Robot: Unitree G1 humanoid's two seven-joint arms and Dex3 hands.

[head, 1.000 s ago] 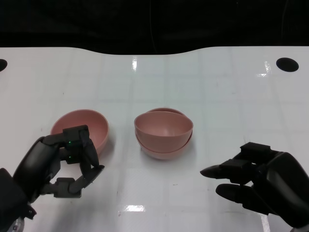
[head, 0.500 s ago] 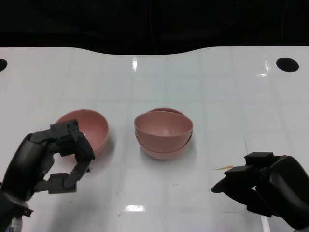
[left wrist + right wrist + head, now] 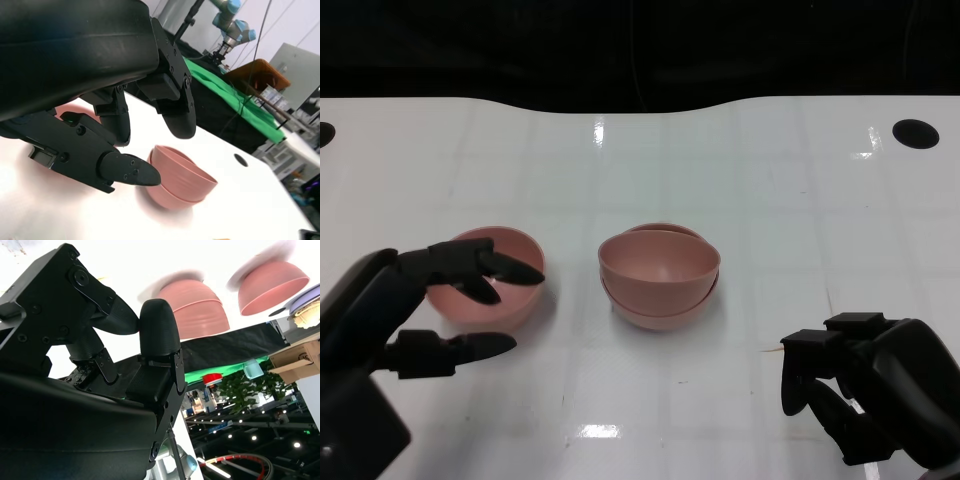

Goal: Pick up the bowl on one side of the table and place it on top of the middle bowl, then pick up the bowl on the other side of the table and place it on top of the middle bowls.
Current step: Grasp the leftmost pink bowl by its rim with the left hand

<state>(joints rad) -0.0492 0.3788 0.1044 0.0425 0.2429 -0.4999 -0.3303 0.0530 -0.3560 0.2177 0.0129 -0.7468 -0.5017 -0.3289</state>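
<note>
Two nested pink bowls (image 3: 658,277) mid-table; a third upright bowl (image 3: 495,277) to their left.

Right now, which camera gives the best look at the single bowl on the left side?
The head view: the left bowl shows its rim and inside, partly crossed by the left hand. In the right wrist view it is whole but upside down and far. The left wrist view shows only a pink sliver behind the fingers.

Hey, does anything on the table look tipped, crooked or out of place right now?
Only one thing: the top bowl of the middle stack sits slightly askew, so the rim of the bowl beneath peeks out behind it. The left-side bowl stands upright, with the left hand partly open above it. Nothing is spilled or visibly damaged.
</note>
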